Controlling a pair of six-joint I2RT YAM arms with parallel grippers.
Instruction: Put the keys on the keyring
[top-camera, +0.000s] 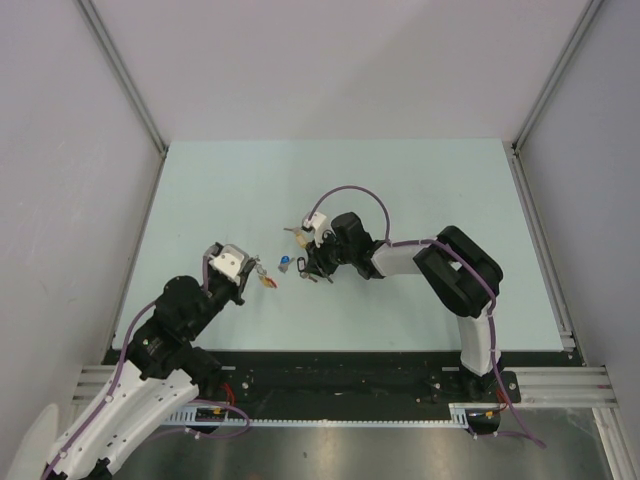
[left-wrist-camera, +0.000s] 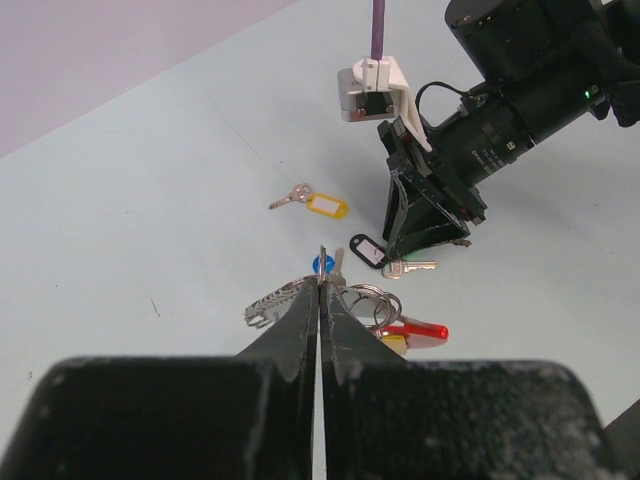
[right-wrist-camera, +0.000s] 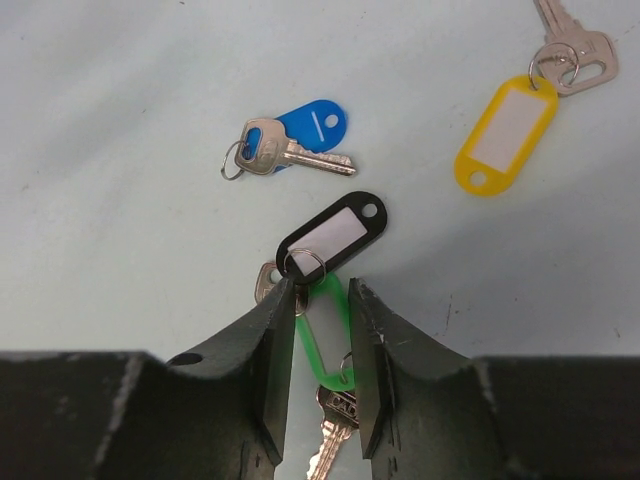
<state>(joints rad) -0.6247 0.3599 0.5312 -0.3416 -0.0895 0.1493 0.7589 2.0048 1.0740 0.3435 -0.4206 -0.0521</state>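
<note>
The step in hand is picking up a key to bring it to the keyring. On the left, the left tool (left-wrist-camera: 320, 290) is fully closed and pinches the keyring (left-wrist-camera: 275, 298), holding it well above the table (right-wrist-camera: 120, 250). The toothed metal part sticks out on one side of the fingers, and the red piece and some small rings on the other.

Just beyond the keyring lies the blue key (right-wrist-camera: 312, 122), flat and free. Further right, the right tool (right-wrist-camera: 320, 290) stands over the green key (right-wrist-camera: 308, 350), with one finger on each side of its green tag. The jaws are narrow, but I cannot tell whether they already press the tag or only frame it. The black key (right-wrist-camera: 332, 235) lies just ahead of the fingertips, and its small ring touches the top of the green tag. The yellow key (right-wrist-camera: 505, 130) lies well apart.

In my judgement, the next move calls for a firm pinch on the green tag. Then comes a clean lift which does not drag the black key, and a careful approach to the keyring.
</note>
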